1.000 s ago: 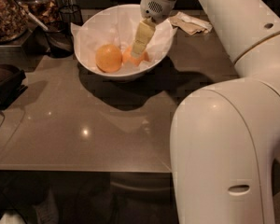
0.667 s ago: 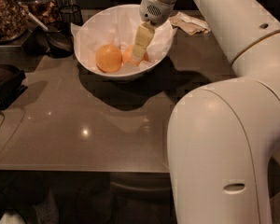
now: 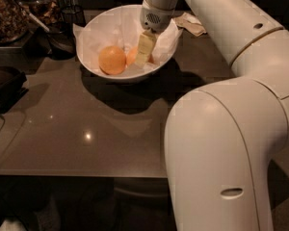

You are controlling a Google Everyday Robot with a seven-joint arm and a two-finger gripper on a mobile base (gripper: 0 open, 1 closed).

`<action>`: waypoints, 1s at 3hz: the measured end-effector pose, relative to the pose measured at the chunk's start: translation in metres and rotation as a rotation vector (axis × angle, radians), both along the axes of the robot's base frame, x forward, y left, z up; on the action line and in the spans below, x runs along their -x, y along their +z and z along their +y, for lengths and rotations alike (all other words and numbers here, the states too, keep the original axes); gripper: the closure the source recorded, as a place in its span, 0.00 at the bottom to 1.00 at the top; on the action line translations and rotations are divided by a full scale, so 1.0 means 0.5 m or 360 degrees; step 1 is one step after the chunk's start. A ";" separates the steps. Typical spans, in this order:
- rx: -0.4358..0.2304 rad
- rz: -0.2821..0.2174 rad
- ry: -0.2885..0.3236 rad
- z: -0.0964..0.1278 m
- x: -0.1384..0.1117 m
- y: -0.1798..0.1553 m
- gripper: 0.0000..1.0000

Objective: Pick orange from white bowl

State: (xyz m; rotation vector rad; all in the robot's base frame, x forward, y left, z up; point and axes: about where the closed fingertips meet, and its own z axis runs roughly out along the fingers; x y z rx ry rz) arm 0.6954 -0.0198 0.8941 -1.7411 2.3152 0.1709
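The white bowl (image 3: 94,30), lined with crumpled white paper, stands at the back of the dark table. Two fruits lie in it. The paler, larger fruit (image 3: 111,60) lies on the left. The deeper reddish orange (image 3: 131,56) lies just right of it, mostly hidden behind my gripper. My gripper (image 3: 142,60) reaches down into the bowl from the back right, and its cream tip is right at the orange. I cannot tell whether it is touching the fruit.
My large white arm (image 3: 221,143) fills the right side of the view. A crumpled napkin (image 3: 191,24) lies behind the bowl. Dark containers and utensils (image 3: 53,30) stand at the back left. A dark object (image 3: 5,83) sits at the table's left edge.
My gripper has come down a little deeper into the bowl, onto the reddish orange. The bowl and the paler fruit have not moved.
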 end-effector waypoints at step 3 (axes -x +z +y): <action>0.0064 0.0008 0.0095 0.022 0.000 -0.030 0.25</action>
